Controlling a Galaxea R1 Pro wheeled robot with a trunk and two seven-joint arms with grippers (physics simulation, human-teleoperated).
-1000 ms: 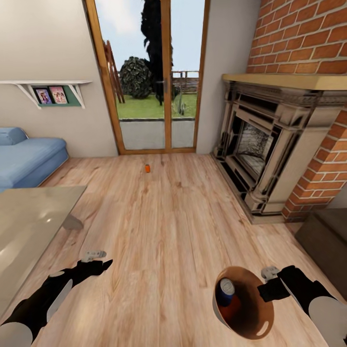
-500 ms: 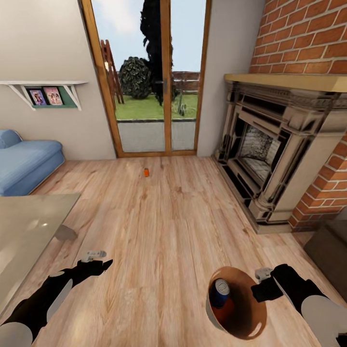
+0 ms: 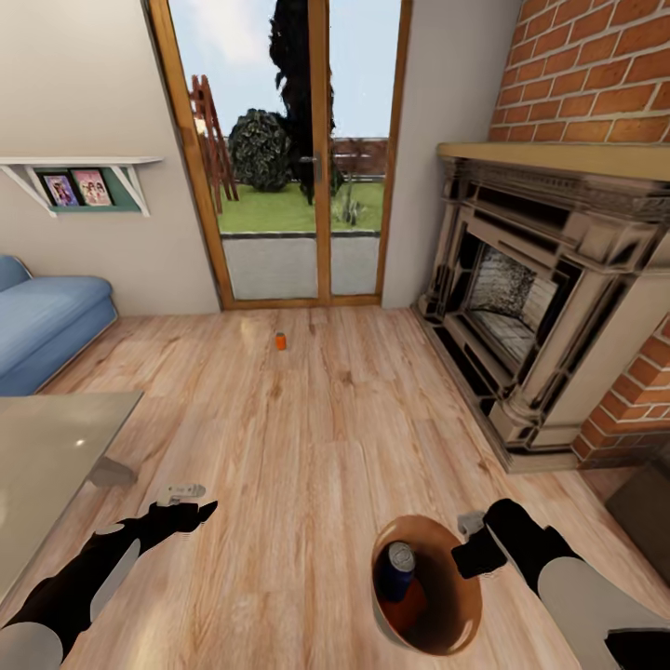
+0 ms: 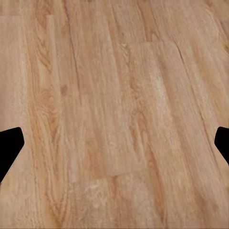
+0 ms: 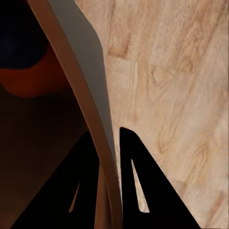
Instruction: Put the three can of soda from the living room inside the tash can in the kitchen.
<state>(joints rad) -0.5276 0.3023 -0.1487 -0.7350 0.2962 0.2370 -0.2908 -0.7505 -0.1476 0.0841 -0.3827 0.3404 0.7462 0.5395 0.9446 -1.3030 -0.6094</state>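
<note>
from the head view, the robot's black right gripper (image 3: 476,549) is pinching the rim of the small round bin with the brown wood-toned inside (image 3: 445,614), carrying it low over the pale plank floor (image 3: 307,437). a blue drink can with a silver top (image 3: 398,569) and an orange can (image 3: 407,605) are sitting inside it, while a third small orange can (image 3: 280,341) is standing far off on the floor near the glass patio doors (image 3: 298,158). the black left gripper (image 3: 191,502) is hovering empty, with a grey glass-topped table (image 3: 46,456) close on that side.

from the left wrist view, its fingers are spread wide apart over bare planks.

from the right wrist view, the two fingers (image 5: 136,191) are clamping the thin rim, one either side. that is a narrow hold on a loaded bin: it could be swinging or slipping out if the base jolts, spilling the cans
</note>
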